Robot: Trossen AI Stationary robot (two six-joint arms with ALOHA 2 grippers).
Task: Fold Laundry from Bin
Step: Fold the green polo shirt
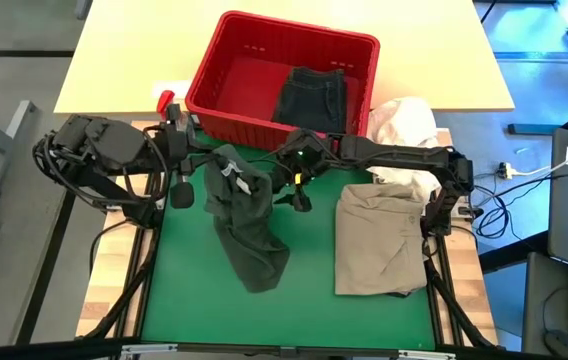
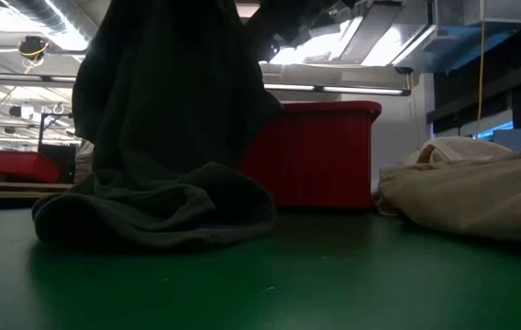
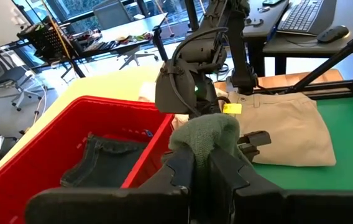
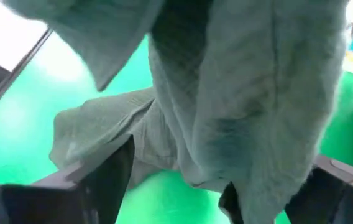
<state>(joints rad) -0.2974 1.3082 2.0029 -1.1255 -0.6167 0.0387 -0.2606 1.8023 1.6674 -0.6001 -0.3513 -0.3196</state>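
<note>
While my left claw [image 3: 201, 171] is clenching the top of a dark garment [image 1: 244, 215], its length is hanging down onto the green counter [image 1: 309, 290], trailing toward me. My right claw [image 1: 297, 190] is standing released beside it. Another dark piece is lying in the red bin [image 1: 226, 70]; a khaki one [image 1: 379, 240] is lying folded.

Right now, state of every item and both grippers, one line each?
Left gripper: shut on dark garment, holding it up.
Right gripper: open, beside the hanging cloth.
Dark garment: lifted, lower end bunched on the mat.
Khaki garment: folded, flat on the mat.
Red bin: upright, one dark garment inside.
</note>
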